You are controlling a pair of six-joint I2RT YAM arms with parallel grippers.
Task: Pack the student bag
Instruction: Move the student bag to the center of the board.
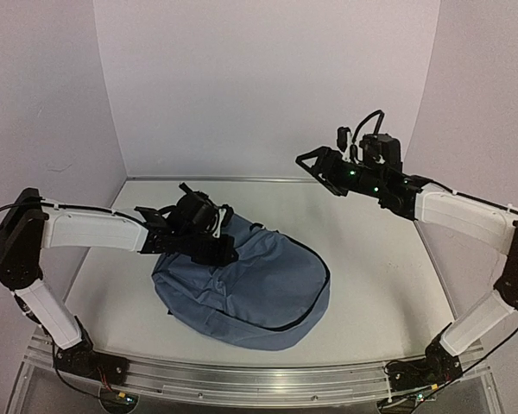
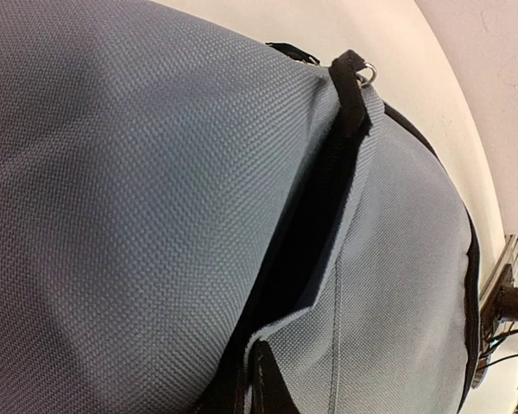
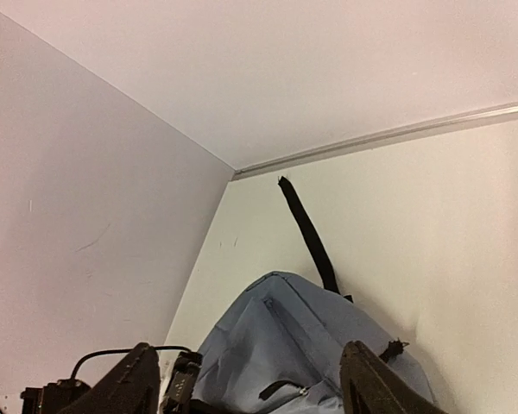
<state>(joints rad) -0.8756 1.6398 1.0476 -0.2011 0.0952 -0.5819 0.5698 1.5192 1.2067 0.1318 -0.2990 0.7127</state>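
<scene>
The bag lies flat on the worktop, left of the middle and nearer the left arm, its slate-blue fabric creased and a dark seam curving along its right rim. The left hand is down at the bag's far left corner, right against the fabric. It is closed, but whether it pinches any cloth cannot be told, though its fingertips show at the bottom edge of the left wrist view. The left wrist camera sits so close that the woven blue cloth fills almost the whole view. A dark gap runs down between two folds of fabric there, and at its top end a black tab carries a small metal ring. The right hand hangs in the air well above the worktop, over its far right part and well apart from the bag, pointing left. Its jaws stand wide, with nothing between them. In the right wrist view its two black fingers show at the bottom edge, spread far apart, and past them the bag's rounded end is seen. A black strap stretches from that end across the worktop toward the corner where the walls meet.
</scene>
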